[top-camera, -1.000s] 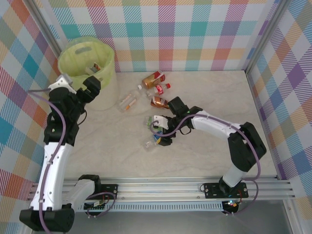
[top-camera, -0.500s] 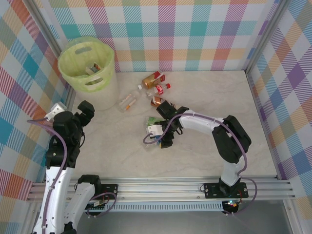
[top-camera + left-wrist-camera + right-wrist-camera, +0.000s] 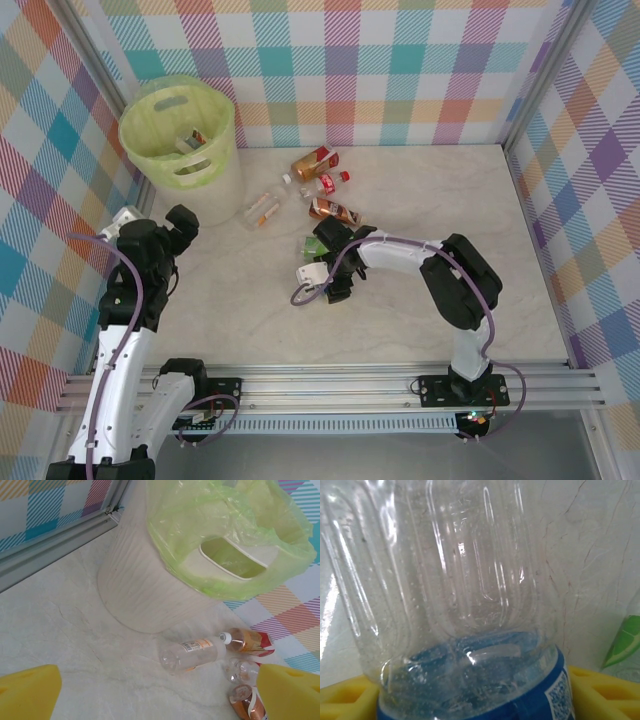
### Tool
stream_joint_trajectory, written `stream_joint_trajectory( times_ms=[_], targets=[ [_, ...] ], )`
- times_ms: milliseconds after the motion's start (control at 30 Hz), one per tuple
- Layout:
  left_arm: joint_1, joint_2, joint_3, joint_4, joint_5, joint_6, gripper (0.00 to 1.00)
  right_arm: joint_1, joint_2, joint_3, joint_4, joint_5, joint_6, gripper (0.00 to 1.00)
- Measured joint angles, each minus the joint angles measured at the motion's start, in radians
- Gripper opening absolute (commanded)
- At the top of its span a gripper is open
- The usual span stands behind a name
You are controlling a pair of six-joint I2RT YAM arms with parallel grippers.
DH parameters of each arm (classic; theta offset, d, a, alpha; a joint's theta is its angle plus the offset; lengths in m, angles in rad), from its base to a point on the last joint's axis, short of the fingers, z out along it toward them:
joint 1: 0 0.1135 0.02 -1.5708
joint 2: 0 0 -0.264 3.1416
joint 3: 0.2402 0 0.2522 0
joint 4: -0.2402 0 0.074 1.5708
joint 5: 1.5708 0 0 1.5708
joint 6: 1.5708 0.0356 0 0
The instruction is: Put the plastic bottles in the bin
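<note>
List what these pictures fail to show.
- Top view: bin interior, mostly hidden by its rim and liner.
- Right wrist view: blue-labelled bottle is cut off at the bottom edge; whether the right gripper grips it is unclear.
- Left wrist view: orange-labelled bottle, print too small.

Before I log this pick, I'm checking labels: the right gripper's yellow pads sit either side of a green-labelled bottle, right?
Not green. The right wrist view shows the bottle between the right gripper's yellow pads wearing a blue label; a green-labelled bottle lies beside it, outside the pads.
</note>
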Motion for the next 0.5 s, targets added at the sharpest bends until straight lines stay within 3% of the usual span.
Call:
stream_joint_trajectory(
  times_ms=[200, 500],
  targets=[
    [0.0, 0.061, 0.0, 0.011, 0.116, 0.0, 1.0, 0.0, -0.032, -0.043, 0.06, -0.054, 0.057, 0.61],
    [-0.036, 0.217, -0.021, 0.134, 0.325, -0.031, 1.0, -0.003, -0.116, 0.011, 0.167, -0.195, 0.397, 0.6]
  ],
)
